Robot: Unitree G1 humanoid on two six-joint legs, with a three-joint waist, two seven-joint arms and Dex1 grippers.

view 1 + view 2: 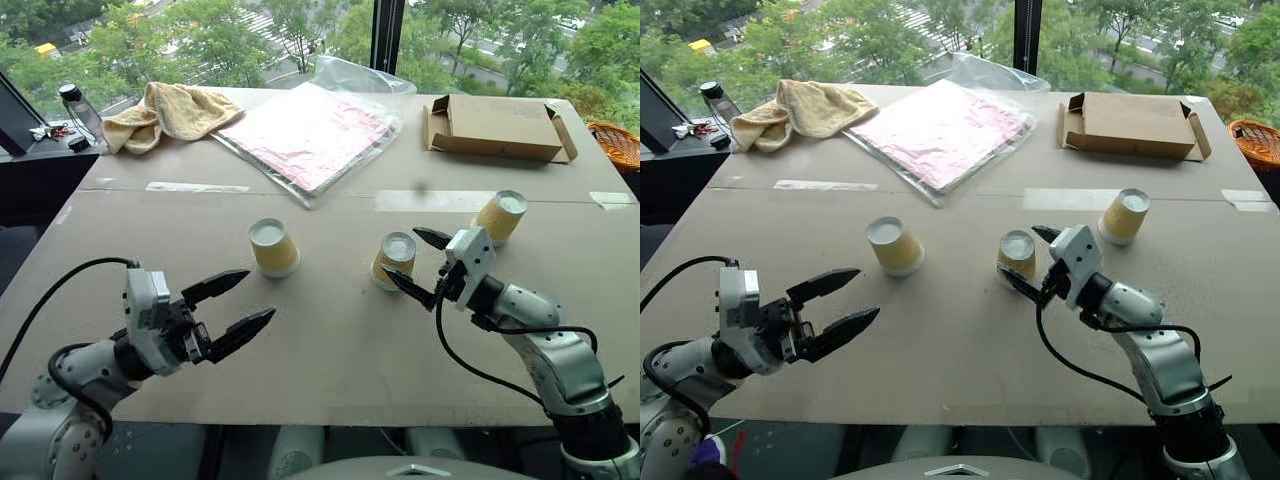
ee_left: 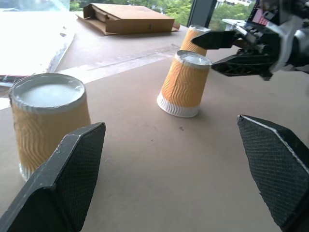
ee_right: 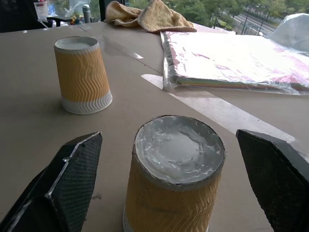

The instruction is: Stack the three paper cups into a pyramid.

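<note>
Brown cardboard table top (image 1: 330,340), three paper cups upside down on it, apart from one another, none stacked. Left cup (image 1: 272,247) toward the middle-left; middle cup (image 1: 395,260) beside it, with a clear gap; right cup (image 1: 500,216) farther back, to the right. Right gripper (image 1: 420,263) level at the middle cup, fingers spread wide either side of it, not closed on it — both fingertips at about the height of the cup's top. Left gripper (image 1: 235,305) low over the near-left part of the table, fingers parted, holding nothing, well short of the left cup.

Behind the cups: strips of clear tape (image 1: 430,200) across the seam of the board. Further back, a clear plastic bag with pink sheets (image 1: 310,135), a crumpled yellow towel (image 1: 170,112), an open flat cardboard box (image 1: 497,127). Dark bottle (image 1: 80,110) on the ledge at far left. Nothing lying between either gripper and the cups.
</note>
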